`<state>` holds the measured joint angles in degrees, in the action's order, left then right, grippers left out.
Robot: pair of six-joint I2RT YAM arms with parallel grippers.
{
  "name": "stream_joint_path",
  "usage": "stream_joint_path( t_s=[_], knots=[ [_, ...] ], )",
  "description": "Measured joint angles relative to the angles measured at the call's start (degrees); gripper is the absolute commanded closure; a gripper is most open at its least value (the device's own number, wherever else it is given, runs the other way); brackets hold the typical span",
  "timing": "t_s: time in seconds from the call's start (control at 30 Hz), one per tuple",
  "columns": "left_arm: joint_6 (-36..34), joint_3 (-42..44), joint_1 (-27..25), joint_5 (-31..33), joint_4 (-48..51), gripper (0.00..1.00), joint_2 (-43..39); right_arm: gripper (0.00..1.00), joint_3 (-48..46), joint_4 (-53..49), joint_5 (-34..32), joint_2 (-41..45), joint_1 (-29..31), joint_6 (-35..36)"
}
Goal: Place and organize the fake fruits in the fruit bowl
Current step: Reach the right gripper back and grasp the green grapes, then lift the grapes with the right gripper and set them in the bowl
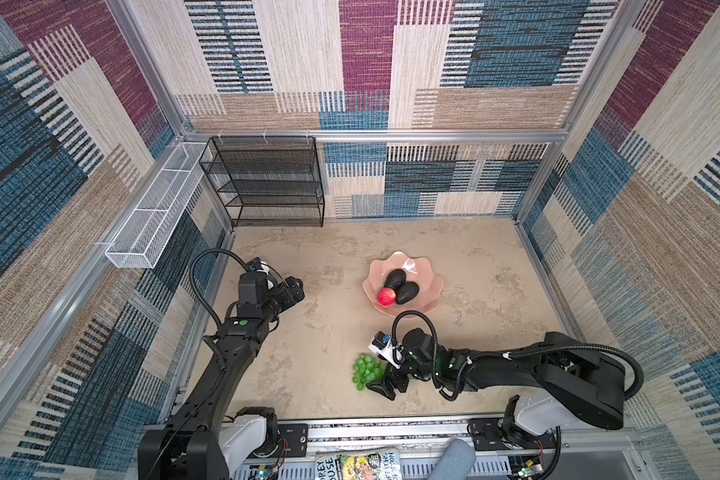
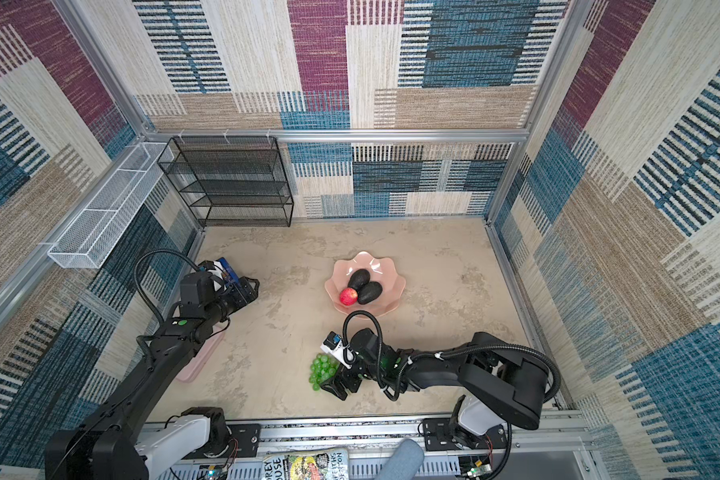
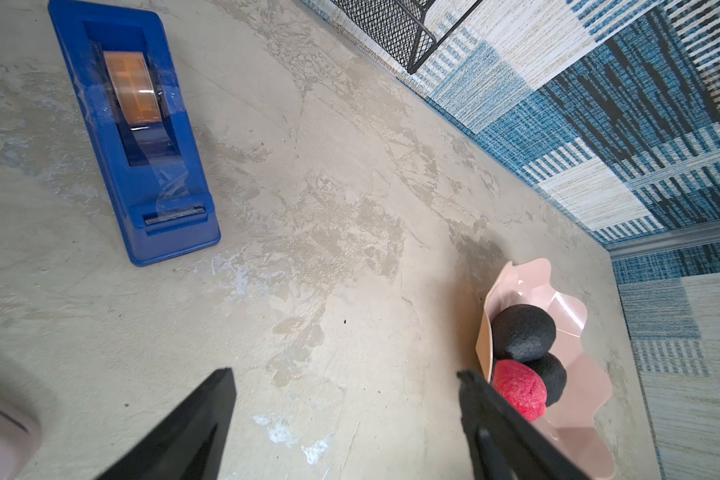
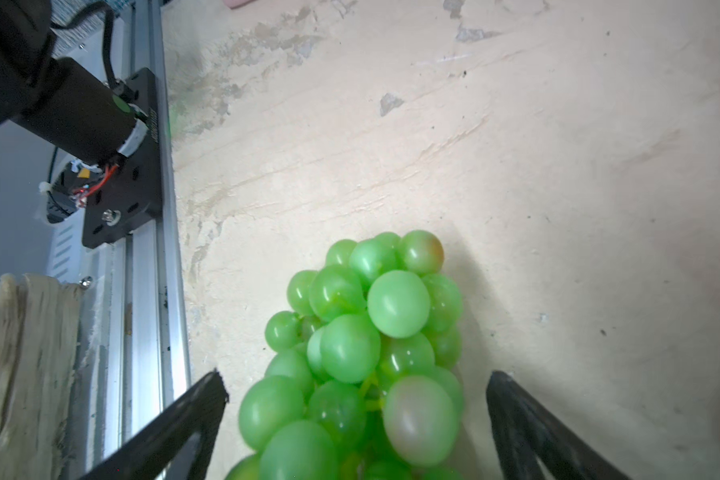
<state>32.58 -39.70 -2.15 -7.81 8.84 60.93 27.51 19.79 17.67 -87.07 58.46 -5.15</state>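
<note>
The pale-pink scalloped fruit bowl (image 1: 431, 286) (image 2: 391, 286) (image 3: 566, 307) stands mid-table. In it lie two dark avocados (image 1: 395, 277) (image 1: 407, 292) (image 3: 522, 332) and a small red fruit (image 1: 386, 297) (image 2: 348, 296) (image 3: 520, 395). A bunch of green grapes (image 1: 366, 371) (image 2: 323, 370) (image 4: 371, 353) lies on the table near the front. My right gripper (image 1: 378, 377) (image 2: 336, 380) (image 4: 354, 380) is open and low around the bunch's near end, with a gap at each finger. My left gripper (image 1: 296, 291) (image 2: 252, 286) (image 3: 346, 374) is open and empty at the table's left, pointing towards the bowl.
A blue tape dispenser (image 3: 142, 137) (image 2: 227, 268) sits by the left gripper. A pink tray (image 2: 200, 361) lies under the left arm. A black mesh rack (image 1: 267, 183) stands at the back left, with a white wire basket (image 1: 154, 208) on the left wall. A book (image 1: 358, 463) lies beyond the front rail.
</note>
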Motion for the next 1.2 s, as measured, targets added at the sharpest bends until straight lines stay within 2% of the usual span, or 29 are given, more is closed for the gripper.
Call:
stream_joint_path(
  t_s=[0.27, 0.4, 0.67, 0.8, 1.0, 1.2],
  knots=[
    [-0.04, 0.24, 0.00, 0.11, 0.00, 0.12, -1.14, 0.47, 0.74, 1.09, 0.24, -2.64, 0.09, -0.20],
    [-0.17, 0.48, 0.00, 0.22, 0.02, 0.12, -1.29, 0.56, 0.98, 1.33, -0.37, -2.12, 0.09, -0.70],
    [-0.20, 0.48, 0.02, 0.22, 0.02, 0.12, -1.29, 0.60, 1.49, 1.33, -2.67, 5.16, -0.11, -2.58],
    [-0.20, 0.46, 0.04, 0.22, 0.02, 0.12, -1.29, 0.61, 3.96, -0.35, -3.63, 11.50, -2.43, -3.69],
    [-0.20, 0.46, 0.04, 0.20, 0.02, 0.12, -1.38, 0.59, 8.98, -5.27, -5.53, 19.06, -14.21, -5.09],
    [-0.20, 0.46, 0.04, 0.13, 0.00, 0.12, -1.38, 0.58, 12.61, -7.26, -5.62, 17.11, -25.86, -3.78]
  ],
)
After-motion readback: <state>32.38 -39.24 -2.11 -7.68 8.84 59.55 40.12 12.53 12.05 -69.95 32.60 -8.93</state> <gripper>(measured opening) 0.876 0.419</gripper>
